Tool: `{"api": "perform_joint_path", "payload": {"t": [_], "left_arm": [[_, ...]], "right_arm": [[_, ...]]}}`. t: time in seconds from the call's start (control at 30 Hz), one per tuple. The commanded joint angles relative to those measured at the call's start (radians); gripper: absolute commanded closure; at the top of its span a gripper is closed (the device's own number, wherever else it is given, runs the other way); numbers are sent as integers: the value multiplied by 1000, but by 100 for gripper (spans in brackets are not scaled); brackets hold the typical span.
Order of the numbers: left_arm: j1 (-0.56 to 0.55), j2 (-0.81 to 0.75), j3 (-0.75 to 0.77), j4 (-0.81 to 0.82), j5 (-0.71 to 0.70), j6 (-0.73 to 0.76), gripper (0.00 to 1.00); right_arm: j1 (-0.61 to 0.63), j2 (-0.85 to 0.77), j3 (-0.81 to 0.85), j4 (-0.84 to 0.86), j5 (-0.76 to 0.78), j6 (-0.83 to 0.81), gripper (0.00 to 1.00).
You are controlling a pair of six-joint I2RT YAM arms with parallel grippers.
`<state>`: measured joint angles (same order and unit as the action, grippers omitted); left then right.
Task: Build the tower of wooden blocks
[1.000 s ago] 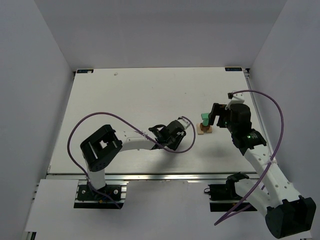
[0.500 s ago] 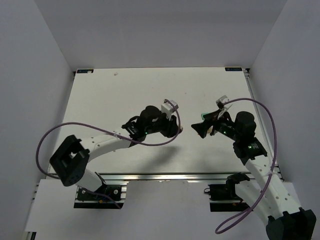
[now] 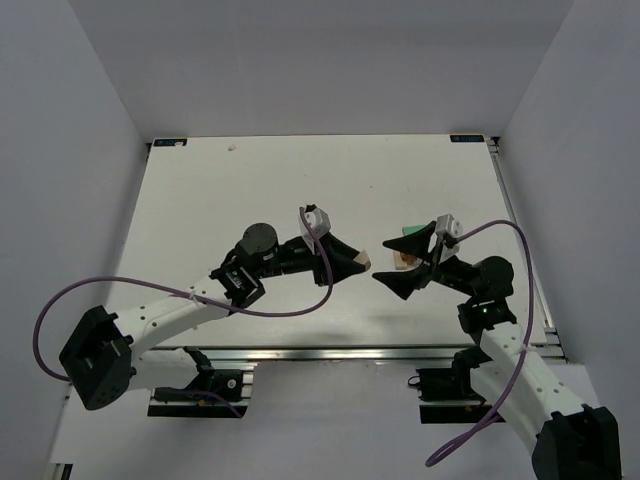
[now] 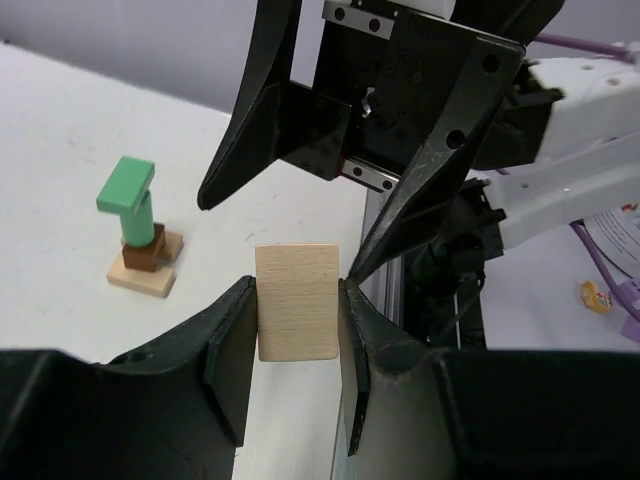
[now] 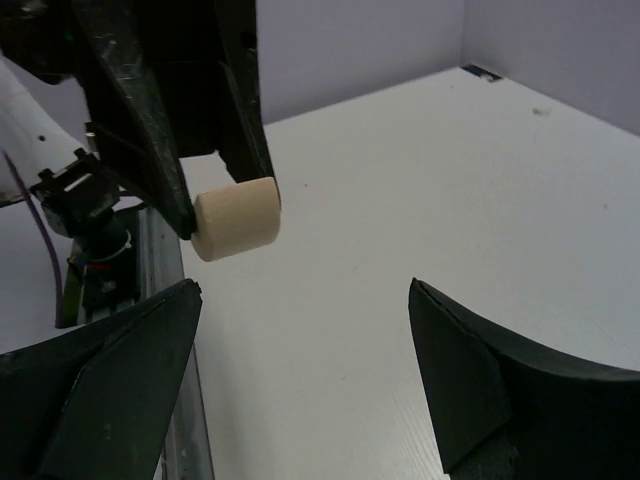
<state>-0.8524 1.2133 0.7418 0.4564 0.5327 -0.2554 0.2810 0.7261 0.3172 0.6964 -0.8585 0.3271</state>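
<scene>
The wood block tower (image 4: pixel 140 245) stands on the white table: a tan base, a dark brown block and a green block (image 4: pixel 127 187) tilted on top. In the top view the tower (image 3: pixel 404 259) is partly hidden behind my right gripper. My left gripper (image 4: pixel 297 292) is shut on a light tan wood block (image 4: pixel 297 301), held above the table and pointing at the right gripper. The right gripper (image 5: pixel 305 288) stands wide open, facing that tan block (image 5: pixel 236 218) at a short distance. From above, the left gripper (image 3: pixel 360 262) and the right gripper (image 3: pixel 388 262) meet tip to tip, left of the tower.
The table's near edge with its aluminium rail (image 3: pixel 330 349) runs just below both grippers. Purple cables (image 3: pixel 300 300) loop off each arm. White walls enclose the table (image 3: pixel 250 190) on three sides.
My left arm has lifted its gripper and turned it to point right, carrying the tan block up to the right gripper. The right gripper has turned away from the tower to face left, still open.
</scene>
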Motion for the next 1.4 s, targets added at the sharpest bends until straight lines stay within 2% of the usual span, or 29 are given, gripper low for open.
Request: {"api": "perform_joint_path", "payload": {"t": [0.0, 0.07, 0.27, 0.4, 0.47, 0.67, 1.03, 1.1, 1.37], "left_arm": [[7, -35, -21, 86, 87, 4, 100], [9, -38, -30, 114, 108, -4, 100], [13, -38, -42, 143, 207, 10, 100], [12, -28, -38, 148, 222, 13, 100], [12, -21, -32, 145, 227, 13, 100], [13, -26, -48, 160, 208, 18, 100], [12, -23, -61, 191, 220, 10, 100], [13, -31, -71, 209, 230, 2, 100], [13, -61, -99, 225, 230, 7, 100]], "right_arm": [[-3, -11, -29, 299, -111, 98, 12], [-3, -5, -41, 391, -160, 138, 13], [3, 27, -17, 414, -316, 141, 13], [29, 28, 6, 368, -261, 110, 11], [49, 59, 35, 293, -249, 87, 14], [99, 96, 46, 319, -153, 84, 19], [156, 114, 46, 350, -100, 75, 28], [161, 125, 52, 356, -99, 82, 32], [162, 128, 36, 486, -85, 170, 39]]}}
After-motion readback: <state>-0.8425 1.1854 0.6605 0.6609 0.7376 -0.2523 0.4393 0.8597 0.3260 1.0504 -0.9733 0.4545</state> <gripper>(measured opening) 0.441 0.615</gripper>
